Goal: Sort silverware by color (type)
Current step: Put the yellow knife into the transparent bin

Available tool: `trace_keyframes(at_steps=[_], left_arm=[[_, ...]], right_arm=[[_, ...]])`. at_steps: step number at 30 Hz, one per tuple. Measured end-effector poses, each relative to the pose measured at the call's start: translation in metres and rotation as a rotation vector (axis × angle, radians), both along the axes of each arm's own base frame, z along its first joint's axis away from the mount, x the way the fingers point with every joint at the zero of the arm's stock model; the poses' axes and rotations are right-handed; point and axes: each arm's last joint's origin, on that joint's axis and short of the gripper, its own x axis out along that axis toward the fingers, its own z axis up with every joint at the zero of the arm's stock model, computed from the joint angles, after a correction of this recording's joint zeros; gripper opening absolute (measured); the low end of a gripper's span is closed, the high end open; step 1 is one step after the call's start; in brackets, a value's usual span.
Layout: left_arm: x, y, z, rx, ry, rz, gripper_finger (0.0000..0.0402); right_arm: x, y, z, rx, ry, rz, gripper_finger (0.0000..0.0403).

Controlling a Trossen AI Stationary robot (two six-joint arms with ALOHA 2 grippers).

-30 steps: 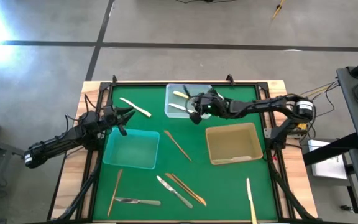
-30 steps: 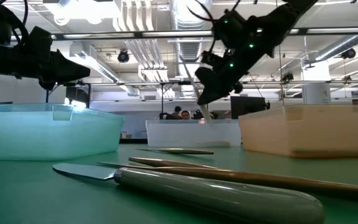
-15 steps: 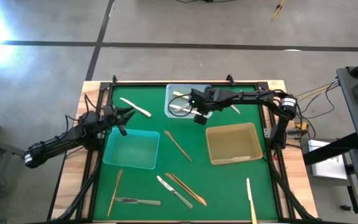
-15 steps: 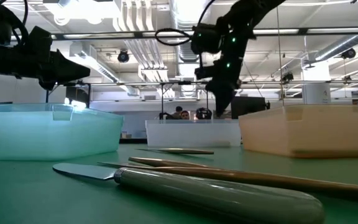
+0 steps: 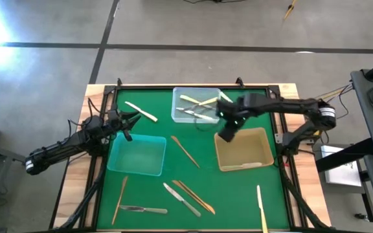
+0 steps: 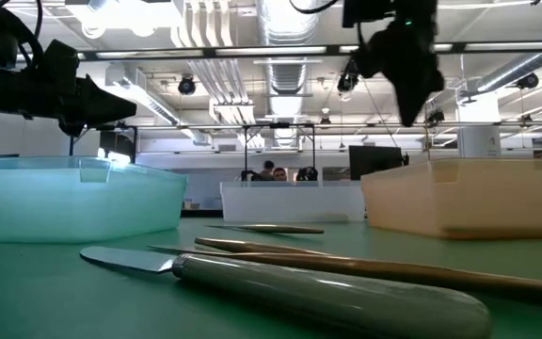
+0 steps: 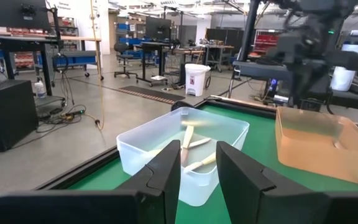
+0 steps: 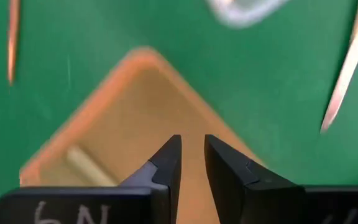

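The clear tray (image 5: 196,105) at the far middle holds a few cream utensils (image 7: 188,140). More silverware lies flat on the green mat: a cream piece (image 5: 141,111), gold pieces (image 5: 185,151) (image 5: 120,197) (image 5: 195,196), silver pieces (image 5: 142,209) (image 5: 180,199) and a cream piece (image 5: 261,207). My right gripper (image 5: 227,133) hangs above the amber tray's (image 5: 241,149) far-left corner, slightly open and empty (image 8: 192,155). My left gripper (image 5: 129,124) waits open and empty (image 7: 197,162) beyond the teal tray (image 5: 136,154).
A pale utensil (image 8: 86,165) lies inside the amber tray. The mat's raised black frame (image 5: 102,162) borders the work area. Bare mat lies between the three trays and along the right side. People stand in the room far behind the table (image 6: 271,171).
My right gripper has risen from over the clear tray and gone toward the table's right and near edges, to above the amber tray's corner. One more cream utensil now lies in the clear tray.
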Motion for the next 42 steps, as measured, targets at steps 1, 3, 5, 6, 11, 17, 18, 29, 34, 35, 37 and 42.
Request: trace_keyframes(at_steps=[1, 3, 5, 6, 11, 17, 18, 29, 34, 35, 37, 42], left_arm=[[0.0, 0.0, 0.0, 0.0, 0.0, 0.0, 0.0087], [0.0, 0.0, 0.0, 0.0, 0.0, 0.0, 0.0087], [0.0, 0.0, 0.0, 0.0, 0.0, 0.0, 0.0087], [0.0, 0.0, 0.0, 0.0, 0.0, 0.0, 0.0087], [0.0, 0.0, 0.0, 0.0, 0.0, 0.0, 0.0087], [0.0, 0.0, 0.0, 0.0, 0.0, 0.0, 0.0087], [0.0, 0.0, 0.0, 0.0, 0.0, 0.0, 0.0087], [0.0, 0.0, 0.0, 0.0, 0.0, 0.0, 0.0087], [0.0, 0.0, 0.0, 0.0, 0.0, 0.0, 0.0087], [0.0, 0.0, 0.0, 0.0, 0.0, 0.0, 0.0087], [0.0, 0.0, 0.0, 0.0, 0.0, 0.0, 0.0087], [0.0, 0.0, 0.0, 0.0, 0.0, 0.0, 0.0087]], right_arm=[[-0.004, 0.006, -0.003, 0.014, 0.014, -0.001, 0.0059], [-0.009, 0.017, -0.01, 0.047, 0.037, -0.005, 0.0059], [-0.014, 0.027, -0.02, 0.075, 0.073, -0.016, 0.0059], [-0.018, 0.032, -0.026, 0.088, 0.094, -0.019, 0.0059], [-0.039, 0.056, -0.057, 0.18, 0.226, -0.05, 0.0059], [-0.059, 0.086, -0.061, 0.223, 0.246, -0.099, 0.0059], [-0.061, 0.089, -0.058, 0.205, 0.22, -0.115, 0.0059], [-0.09, 0.128, -0.036, 0.232, 0.136, -0.333, 0.0059], [-0.099, 0.159, -0.035, 0.282, 0.108, -0.335, 0.0081], [-0.1, 0.166, -0.035, 0.298, 0.096, -0.331, 0.0089], [-0.101, 0.182, -0.037, 0.337, 0.076, -0.32, 0.0106], [-0.11, 0.224, -0.044, 0.414, 0.086, -0.35, 0.0146]])
